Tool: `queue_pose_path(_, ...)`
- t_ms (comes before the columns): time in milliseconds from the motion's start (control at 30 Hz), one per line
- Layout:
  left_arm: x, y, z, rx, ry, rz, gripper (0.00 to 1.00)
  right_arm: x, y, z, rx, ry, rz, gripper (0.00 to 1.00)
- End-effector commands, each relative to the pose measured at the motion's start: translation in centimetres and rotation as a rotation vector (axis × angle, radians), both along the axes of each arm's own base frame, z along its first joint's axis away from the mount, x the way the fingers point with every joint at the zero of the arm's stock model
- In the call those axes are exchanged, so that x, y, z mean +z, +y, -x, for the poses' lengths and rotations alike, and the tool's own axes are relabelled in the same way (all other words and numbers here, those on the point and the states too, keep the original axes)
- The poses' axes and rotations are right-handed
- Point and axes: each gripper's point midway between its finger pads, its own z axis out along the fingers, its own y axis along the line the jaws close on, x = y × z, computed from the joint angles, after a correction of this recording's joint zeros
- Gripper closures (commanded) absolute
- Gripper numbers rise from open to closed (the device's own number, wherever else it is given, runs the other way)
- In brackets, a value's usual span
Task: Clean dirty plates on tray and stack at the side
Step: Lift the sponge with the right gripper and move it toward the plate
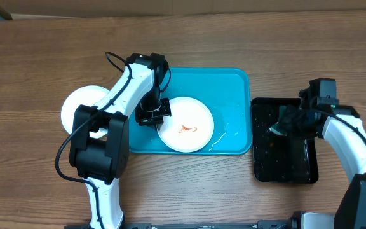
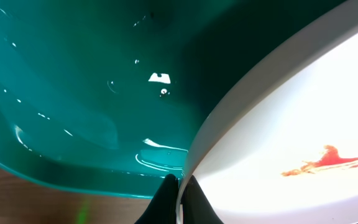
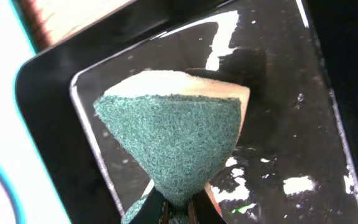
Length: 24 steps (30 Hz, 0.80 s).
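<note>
I see my left gripper (image 2: pixel 178 200) pinching the white plate (image 1: pixel 192 121)'s rim in the turquoise tray (image 1: pixel 234 83), my right gripper (image 3: pixel 179 213) squeezing a green sponge (image 3: pixel 179 143).

Overhead: straight down, whole table (image 1: pixel 43 51). Left wrist: very close, tray (image 2: pixel 73 93) and plate (image 2: pixel 303 106). Right wrist: close over black tray (image 3: pixel 48 124). Both overlap overhead.

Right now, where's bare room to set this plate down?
Free: table beyond the turquoise tray; table in front of it, between the arms; the tray's right end past the smeared plate, though wet. Crowded: left of the tray, with a white plate and the left arm. The gap to the black tray is narrow.
</note>
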Motion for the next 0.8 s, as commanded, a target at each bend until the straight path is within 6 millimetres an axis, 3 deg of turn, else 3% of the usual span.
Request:
queue_pose_path(0,0.4,-0.2,0.0,-0.018,-0.017,0.008,0.96,1.2,0.9,-0.1,0.051,-0.024,-0.028,0.96)
queue_pose_path(133,0.4,-0.2,0.0,-0.018,-0.016,0.009,0.96,2.1,1.7,0.0,0.093,-0.018,-0.066,0.96)
queue_pose_path(233,0.4,-0.6,0.1,-0.013,-0.012,0.03,0.96,4.7,4.4,-0.3,0.201,-0.056,-0.206,0.96)
queue_pose_path(367,0.6,-2.7,0.0,-0.025,-0.011,0.143,0.96,7.3,7.8,-0.1,0.315,-0.09,-0.34,0.96)
queue_pose_path(633,0.6,-5.6,0.3,-0.082,-0.035,0.183,0.96,7.7,15.4,1.7,0.578,-0.107,-0.346,0.96)
queue_pose_path(767,0.6,-6.7,0.8,-0.102,-0.035,0.182,0.96,7.2,18.0,2.1,0.612,-0.11,-0.284,0.96)
